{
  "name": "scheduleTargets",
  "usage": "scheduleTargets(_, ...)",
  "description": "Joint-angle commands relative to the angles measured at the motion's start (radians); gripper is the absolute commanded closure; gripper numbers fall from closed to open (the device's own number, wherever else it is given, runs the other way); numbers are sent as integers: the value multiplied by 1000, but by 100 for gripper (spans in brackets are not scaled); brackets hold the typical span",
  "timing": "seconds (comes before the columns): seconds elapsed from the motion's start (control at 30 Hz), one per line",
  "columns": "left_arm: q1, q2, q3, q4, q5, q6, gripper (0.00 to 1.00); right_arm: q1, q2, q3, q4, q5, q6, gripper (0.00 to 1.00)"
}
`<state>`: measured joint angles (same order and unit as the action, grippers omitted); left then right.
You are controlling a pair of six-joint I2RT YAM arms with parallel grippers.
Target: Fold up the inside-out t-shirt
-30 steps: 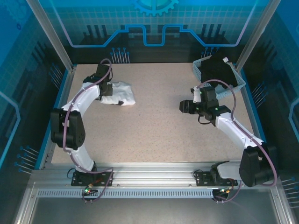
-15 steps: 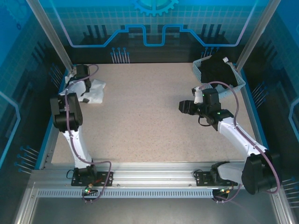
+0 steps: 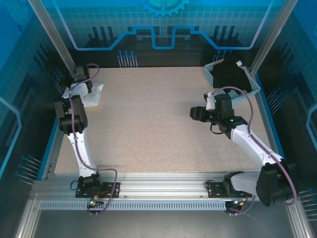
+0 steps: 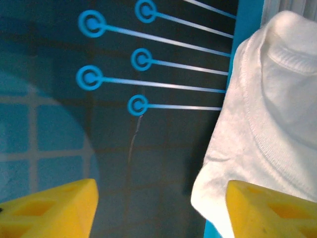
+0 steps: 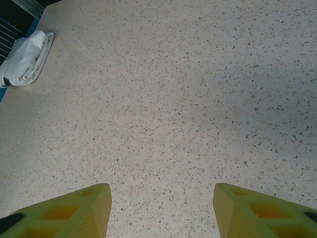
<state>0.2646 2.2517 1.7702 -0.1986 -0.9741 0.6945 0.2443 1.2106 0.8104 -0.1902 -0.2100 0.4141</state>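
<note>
The inside-out t-shirt [image 3: 92,94] lay folded in a small white packet in the far left corner of the bench [image 3: 148,129], with one corner out over the blue edge strip [image 4: 233,64], with its ribbed collar [image 4: 292,59] turned toward the left wrist camera. The left gripper [image 4: 161,184] sat beside the packet with its jaws apart and nothing between them. It faced past the bench toward the dark wall panel [image 4: 89,74], and the cloth only brushed its right finger. The main risk here seemed to be the corner itself. A thin, soft shirt lying over the edge could slip further over the strip or catch on it if it were nudged further left. A close of the jaws from this pose would probably catch air or a single loose fold, not a hem or shoulder. A pinch through several layers would drag the whole packet along. The left arm also looked stretched close to its reach, so there was little room to correct. Across the bare middle of the bench, the right gripper [image 5: 161,187] hovered with its jaws apart and empty, well apart from the shirt. Reaching that far left could bring the two arms into each other's way. At the far right, the basket [image 3: 252,85] holding the black garment [image 3: 229,74] stood clear of any likely sweep.
</note>
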Motion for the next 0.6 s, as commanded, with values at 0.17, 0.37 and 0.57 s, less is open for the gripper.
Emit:
scheduleTargets(0.17,-164,-413,-44,-383,155,-602,18,39,6,31,-41,131,-47,40)
scheduleTargets(0.37,-240,-858,-554,-157,520,-901,1,73,-17,64,-125,387,-135,16)
scheduleTargets(0.57,-238,-1255,-1081,162,612,-993,1,93,-74,11,-81,724,-205,6)
